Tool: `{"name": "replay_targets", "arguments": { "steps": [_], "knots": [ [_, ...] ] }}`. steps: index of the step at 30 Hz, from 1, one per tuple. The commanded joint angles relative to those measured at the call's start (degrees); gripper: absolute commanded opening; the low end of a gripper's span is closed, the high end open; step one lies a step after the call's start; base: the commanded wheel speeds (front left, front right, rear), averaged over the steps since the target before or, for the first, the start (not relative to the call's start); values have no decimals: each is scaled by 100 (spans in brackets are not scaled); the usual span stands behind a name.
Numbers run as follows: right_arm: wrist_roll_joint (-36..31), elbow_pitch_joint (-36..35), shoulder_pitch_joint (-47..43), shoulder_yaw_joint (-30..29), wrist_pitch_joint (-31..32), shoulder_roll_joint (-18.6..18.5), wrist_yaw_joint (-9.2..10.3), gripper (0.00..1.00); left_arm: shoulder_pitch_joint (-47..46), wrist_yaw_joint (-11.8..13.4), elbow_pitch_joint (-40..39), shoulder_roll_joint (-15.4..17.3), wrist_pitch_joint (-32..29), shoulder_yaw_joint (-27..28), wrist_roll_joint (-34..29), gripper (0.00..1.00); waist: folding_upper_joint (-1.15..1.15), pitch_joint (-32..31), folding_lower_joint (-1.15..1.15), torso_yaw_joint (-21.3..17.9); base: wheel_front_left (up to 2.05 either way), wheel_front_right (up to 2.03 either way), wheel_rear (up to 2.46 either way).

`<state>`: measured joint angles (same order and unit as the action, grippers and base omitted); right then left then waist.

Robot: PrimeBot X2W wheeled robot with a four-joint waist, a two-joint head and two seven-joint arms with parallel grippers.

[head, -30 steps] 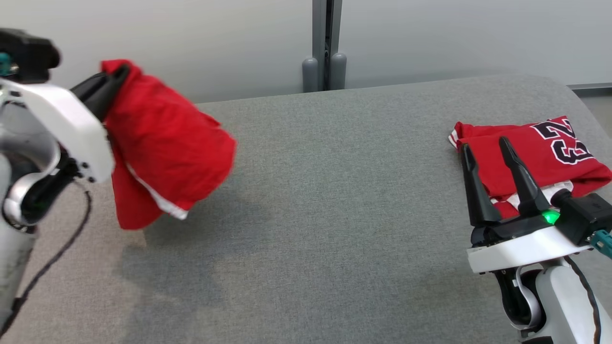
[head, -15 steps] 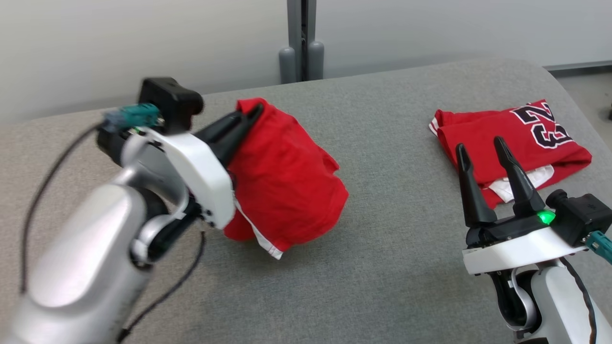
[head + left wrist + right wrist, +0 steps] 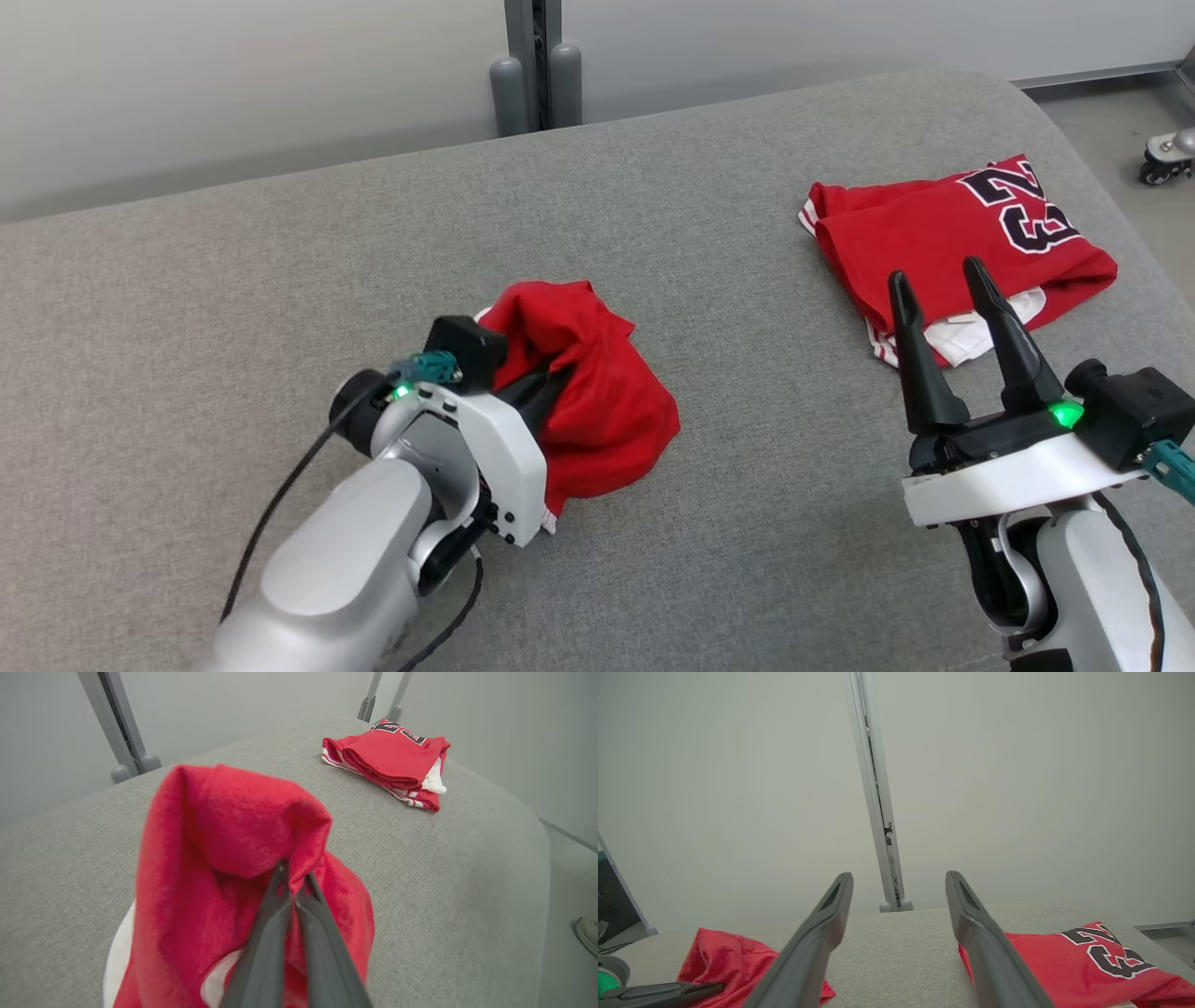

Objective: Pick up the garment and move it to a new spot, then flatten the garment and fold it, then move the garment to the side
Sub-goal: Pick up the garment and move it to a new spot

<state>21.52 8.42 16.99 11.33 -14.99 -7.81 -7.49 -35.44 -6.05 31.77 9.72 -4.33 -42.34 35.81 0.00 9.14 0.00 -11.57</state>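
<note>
Head view: the left gripper [image 3: 544, 390] is lowering the red garment [image 3: 602, 401] onto the grey cushion [image 3: 280, 261], near the middle and slightly left. A second ago the bundle was hanging in the air at the far left; now its lower folds are resting on the surface, still crumpled. (The camera has swung too, so part of that shift is not the cloth's.) The carry to a new spot is looking almost finished, with letting go and flattening likely next. The right gripper [image 3: 934, 273] is waiting at the near right with fingers spread and nothing between them, just in front of the folded jersey [image 3: 952, 224], much as it was earlier.

Left wrist view: the two fingers are pressing together on a ridge of red cloth, which is draping down around them.

Right wrist view: the spread fingers are framing bare cushion, with the garment lying to the left and the jersey to the right.
</note>
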Motion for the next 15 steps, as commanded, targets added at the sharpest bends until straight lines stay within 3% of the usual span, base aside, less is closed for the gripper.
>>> {"name": "replay_targets", "arguments": {
  "steps": [1, 8, 15],
  "knots": [
    [27, 30, 4, -28, -26, -47, -1, 100, -77, -49, 153, -36, 98, -31, -6, 100, 0, -15, 0, 11, 0, 0, 0],
    [-22, 125, -103, -45, -26, -95, -1, 100, -305, -126, 536, -185, 675, -171, 77, 100, 0, -228, 0, 220, 0, 0, 0],
    [-30, 215, -277, -69, -26, -116, -1, 100, -227, -92, -2, 99, 1039, -46, 185, 100, 0, -499, 0, 497, 0, 0, 0]
  ]
}}
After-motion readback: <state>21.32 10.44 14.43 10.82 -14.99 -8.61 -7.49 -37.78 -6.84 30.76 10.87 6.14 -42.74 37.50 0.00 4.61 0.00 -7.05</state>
